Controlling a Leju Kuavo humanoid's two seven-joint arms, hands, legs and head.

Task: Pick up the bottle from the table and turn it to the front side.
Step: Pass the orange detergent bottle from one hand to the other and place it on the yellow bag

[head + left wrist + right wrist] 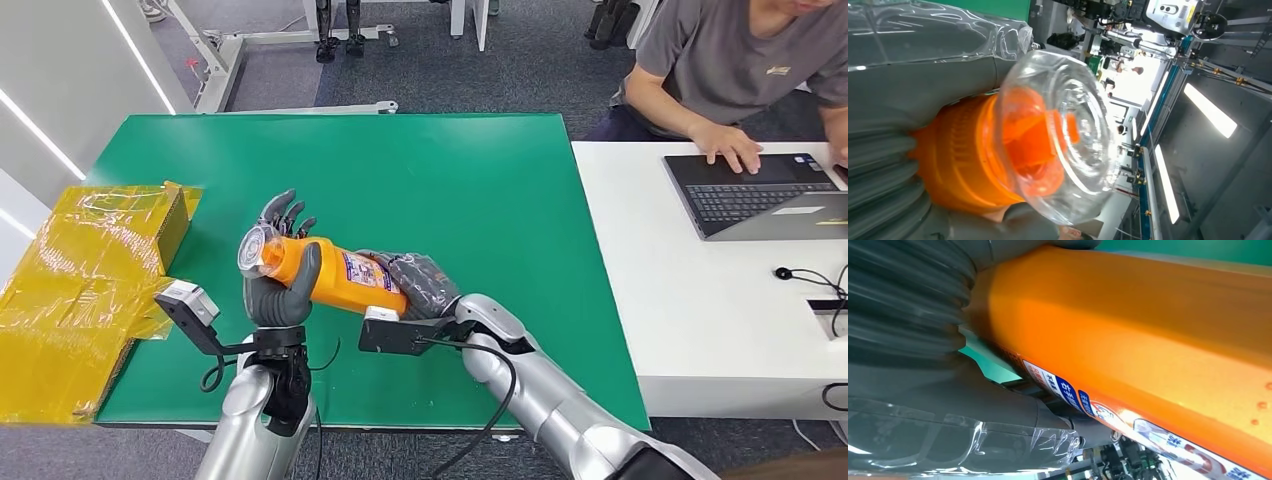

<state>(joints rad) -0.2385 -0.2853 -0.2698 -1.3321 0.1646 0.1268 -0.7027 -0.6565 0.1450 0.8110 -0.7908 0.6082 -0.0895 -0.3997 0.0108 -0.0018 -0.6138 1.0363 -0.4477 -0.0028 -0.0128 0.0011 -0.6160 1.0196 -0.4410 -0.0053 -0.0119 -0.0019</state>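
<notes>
Head view: we see left hand (280, 285) gripping the bottle (335, 273) at its cap; right hand (420, 285) clasping its base above the table (450, 180).

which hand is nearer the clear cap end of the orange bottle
Left. The left hand grips the orange plastic bottle just below its clear cap, thumb across the neck. The right hand holds the bottle's base end, farthest from the cap.

Glossy orange plastic bottle (345, 277) with clear cap (1058, 135); matt green table (420, 180).
</notes>
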